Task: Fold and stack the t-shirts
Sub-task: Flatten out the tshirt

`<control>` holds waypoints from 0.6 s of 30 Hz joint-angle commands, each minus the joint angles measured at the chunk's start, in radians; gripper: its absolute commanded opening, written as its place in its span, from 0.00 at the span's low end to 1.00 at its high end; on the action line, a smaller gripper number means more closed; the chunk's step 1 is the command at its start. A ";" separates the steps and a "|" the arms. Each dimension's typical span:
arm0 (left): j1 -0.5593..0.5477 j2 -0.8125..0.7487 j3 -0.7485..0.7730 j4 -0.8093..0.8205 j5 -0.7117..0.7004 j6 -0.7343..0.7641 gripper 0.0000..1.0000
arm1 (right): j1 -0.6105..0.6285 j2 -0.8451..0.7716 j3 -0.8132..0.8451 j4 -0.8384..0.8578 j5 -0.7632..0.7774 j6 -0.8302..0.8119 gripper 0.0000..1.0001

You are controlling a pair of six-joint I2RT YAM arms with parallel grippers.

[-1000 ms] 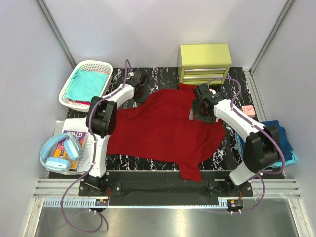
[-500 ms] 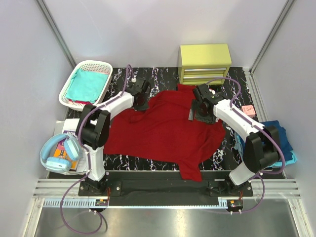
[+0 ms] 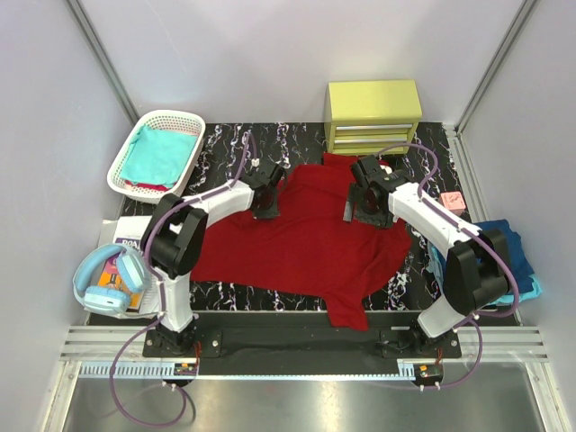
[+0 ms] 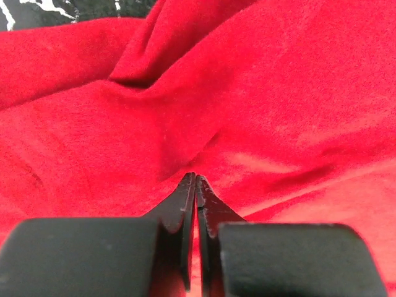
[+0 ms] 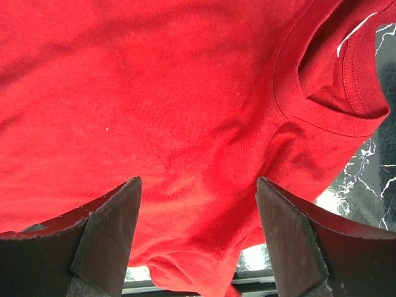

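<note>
The red shirt [image 3: 306, 243] is a soft knit with a ribbed collar [image 5: 328, 108]. It lies rumpled on the marble-patterned table [image 3: 423, 148] just before the boxy yellow chest [image 3: 373, 112]. The left gripper [image 4: 195, 180] is front-left of the chest, its jaws pinched to a slit on a crease of cloth. The right gripper [image 5: 197, 185] is just before the chest, gaping wide and empty over the body of the shirt. A book [image 3: 126, 241] lies far left of the chest, its title partly covered and unreadable.
</note>
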 commanded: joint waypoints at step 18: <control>0.217 -0.003 0.077 0.010 -0.051 -0.029 0.41 | 0.011 -0.079 -0.059 0.018 0.013 0.015 0.81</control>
